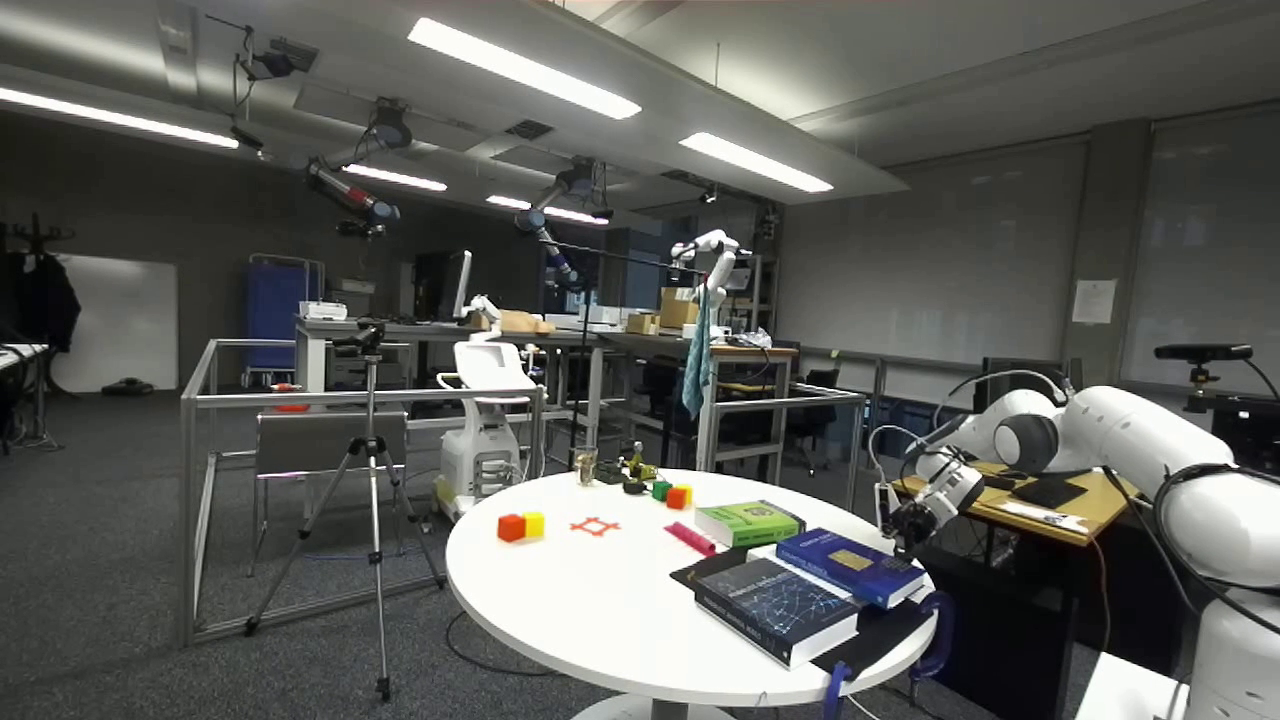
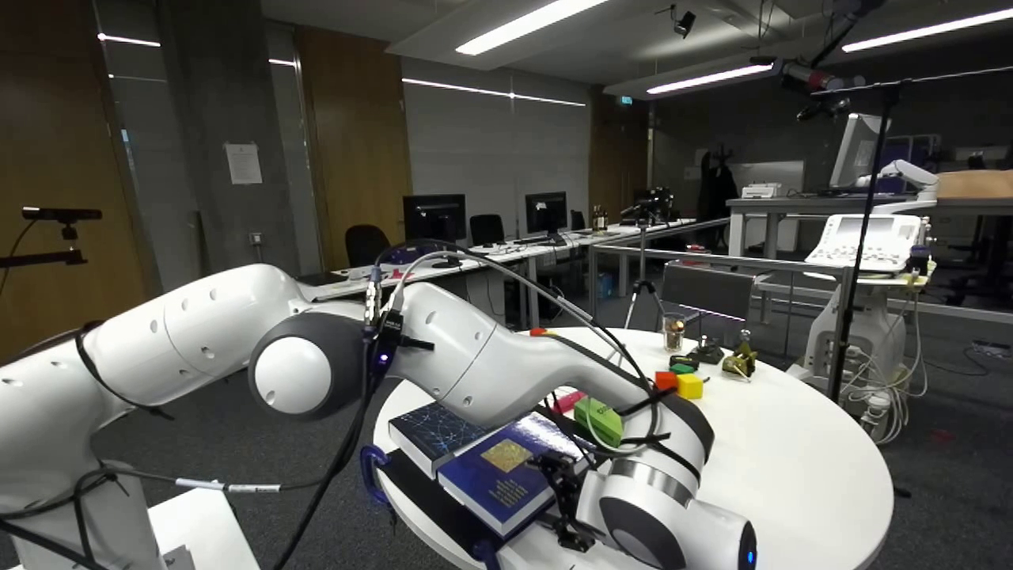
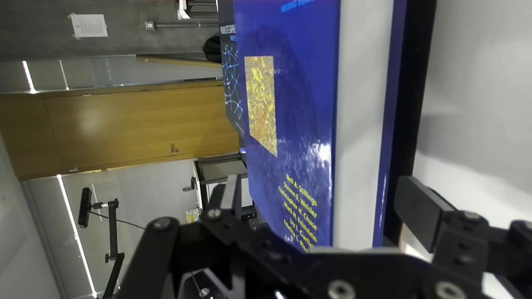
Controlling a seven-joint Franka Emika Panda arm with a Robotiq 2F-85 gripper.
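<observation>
Looks like lining up on the thick glossy dark-blue hardcover book with a gold picture panel point(image 3: 297, 124). Find it lying flat, cover up, on a thin black sheet point(image 1: 882, 640) near the edge of the round white table point(image 1: 560, 590), just beside the thick black hardcover with a pale-blue network pattern point(image 1: 770, 600). Have the black two-finger gripper point(image 3: 319, 195) spread wide at the page-edge side, pinching nothing, with the upper finger point(image 3: 226, 199) on the cover side and the lower finger point(image 3: 419, 209) down by the sheet and tabletop. Can't tell whether either touches.

To do it well: keep square to the page edges, take the full thickness, not just the cover board. Go gently with the lower finger; can see little room under the bottom cover, so would likely jam or scrape. Hold the upper finger off the cover until seated deep. Don't shove toward the spine. Expect heavy and slick, judging by bulk and glare. Looks off-centre too, nearer the author-name end; allow for tilt.

Runs top to bottom along its long axis in the wrist view; slants in an exterior view from near the green-covered book point(image 1: 752, 522) down toward the table edge. Points title end away from the gripper, spine toward the black hardcover.
</observation>
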